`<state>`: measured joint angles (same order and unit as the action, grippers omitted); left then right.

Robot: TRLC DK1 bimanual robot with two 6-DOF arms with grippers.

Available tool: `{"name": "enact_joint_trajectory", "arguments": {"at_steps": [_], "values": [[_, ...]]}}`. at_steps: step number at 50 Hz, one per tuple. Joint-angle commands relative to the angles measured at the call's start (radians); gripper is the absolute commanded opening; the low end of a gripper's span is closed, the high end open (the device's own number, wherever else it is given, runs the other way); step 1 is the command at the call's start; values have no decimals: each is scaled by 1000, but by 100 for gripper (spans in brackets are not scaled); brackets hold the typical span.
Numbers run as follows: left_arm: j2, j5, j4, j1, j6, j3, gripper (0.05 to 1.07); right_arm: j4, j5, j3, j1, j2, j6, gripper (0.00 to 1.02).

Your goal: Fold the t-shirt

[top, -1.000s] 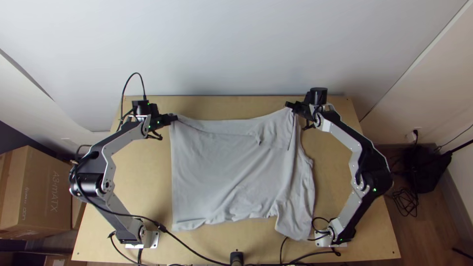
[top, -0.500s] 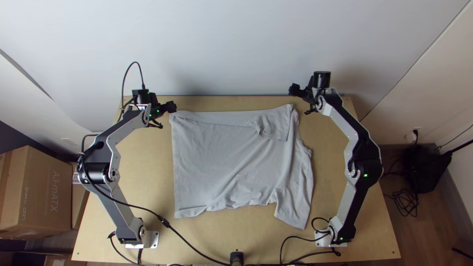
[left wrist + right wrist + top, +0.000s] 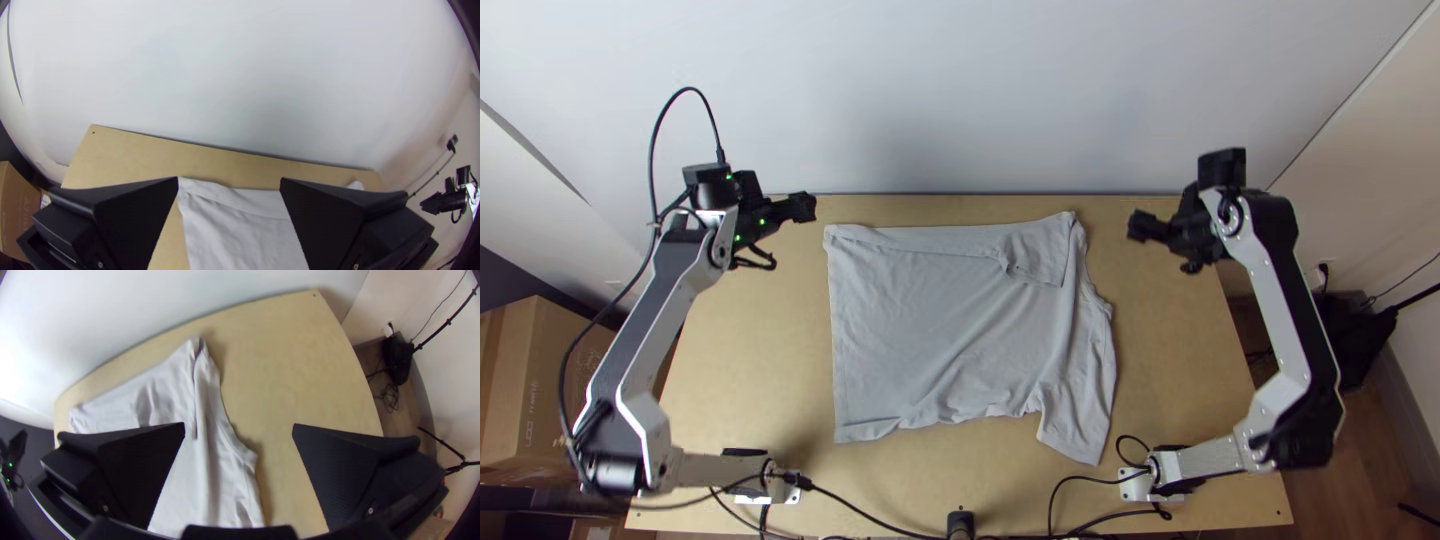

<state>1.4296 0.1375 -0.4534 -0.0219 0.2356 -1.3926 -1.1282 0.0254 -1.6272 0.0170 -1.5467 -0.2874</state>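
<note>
Top view: Grey t-shirt [image 3: 950, 330], likely soft, light and limp, lies on the table [image 3: 750, 350], clear of left hand [image 3: 802, 207] and right hand [image 3: 1140, 227], both empty, fingers apart; its corners look best for pinching.

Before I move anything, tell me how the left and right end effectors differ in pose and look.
The left end effector points rightward, while the right end effector points leftward. The left one is close to the shirt's far left corner; the right one stands wider of the far right corner. Green lights glow on the left one's housing, whereas the right one's looks plain black. Both are open and hold no cloth.
</note>
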Motion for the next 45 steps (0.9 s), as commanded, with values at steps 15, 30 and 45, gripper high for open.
{"name": "enact_joint_trajectory", "arguments": {"at_steps": [15, 30, 45], "values": [[-386, -3, -179, -119, -4, 190, 103, -61, 163, 598, -121, 226, 168, 91], [-488, -4, -232, -116, -21, 268, 103, 45, 173, 774, -51, 278, 139, 69], [-509, -4, -245, -99, -35, 288, 103, 139, 173, 823, -19, 232, 122, 68]]}}
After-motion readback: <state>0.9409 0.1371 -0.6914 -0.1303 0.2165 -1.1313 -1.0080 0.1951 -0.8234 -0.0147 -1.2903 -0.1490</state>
